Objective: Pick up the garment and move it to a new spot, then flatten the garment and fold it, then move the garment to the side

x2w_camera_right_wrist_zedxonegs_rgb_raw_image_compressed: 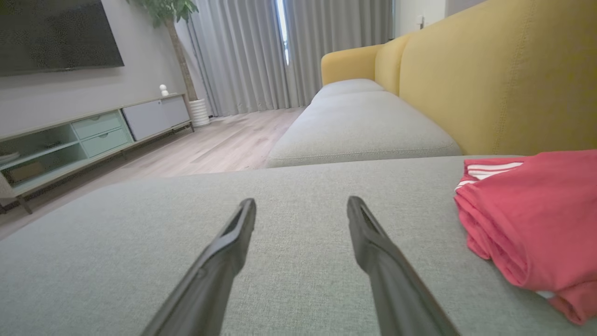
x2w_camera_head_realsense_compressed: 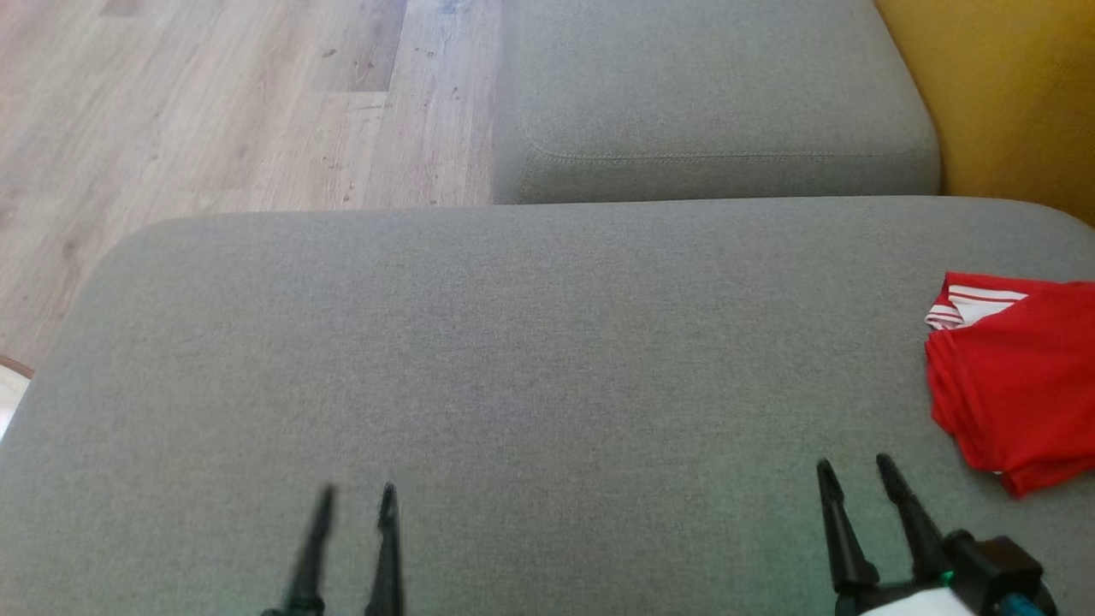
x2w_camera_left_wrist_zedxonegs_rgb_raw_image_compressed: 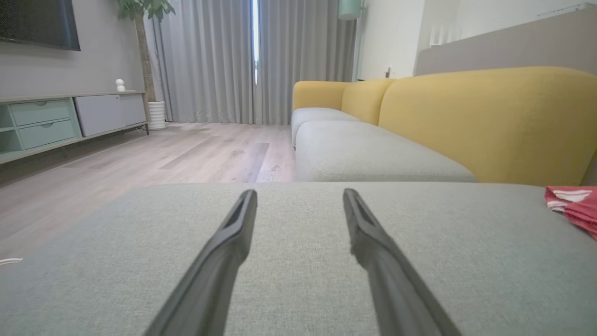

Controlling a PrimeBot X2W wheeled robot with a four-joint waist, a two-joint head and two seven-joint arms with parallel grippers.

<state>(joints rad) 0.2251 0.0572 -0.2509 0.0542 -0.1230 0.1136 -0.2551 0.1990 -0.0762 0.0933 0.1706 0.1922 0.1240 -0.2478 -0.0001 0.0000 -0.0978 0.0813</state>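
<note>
Right gripper (x2w_camera_right_wrist_zedxonegs_rgb_raw_image_compressed: 301, 201): two dark fingers rising from btm edge, spread wide, nothing btwn them, over a grey seat cushion (x2w_camera_right_wrist_zedxonegs_rgb_raw_image_compressed: 280, 261). Garment (x2w_camera_right_wrist_zedxonegs_rgb_raw_image_compressed: 536, 219): red w/ white stripes at its far corner, bunched in layers, lying on the same cushion at right, apart from the nearer finger. Beyond: second grey cushion (x2w_camera_right_wrist_zedxonegs_rgb_raw_image_compressed: 359, 126) against a yellow backrest (x2w_camera_right_wrist_zedxonegs_rgb_raw_image_compressed: 503, 84). Left bkgd: wood floor (x2w_camera_right_wrist_zedxonegs_rgb_raw_image_compressed: 219, 144), low TV unit (x2w_camera_right_wrist_zedxonegs_rgb_raw_image_compressed: 93, 135) w/ green drawers, dark screen (x2w_camera_right_wrist_zedxonegs_rgb_raw_image_compressed: 51, 37), grey curtains (x2w_camera_right_wrist_zedxonegs_rgb_raw_image_compressed: 252, 56), white plant pot (x2w_camera_right_wrist_zedxonegs_rgb_raw_image_compressed: 200, 112).

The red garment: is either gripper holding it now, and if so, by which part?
Nothing is held. The left gripper and right gripper stand open and empty; the red garment lies on the grey cushion, apart from both.
</note>
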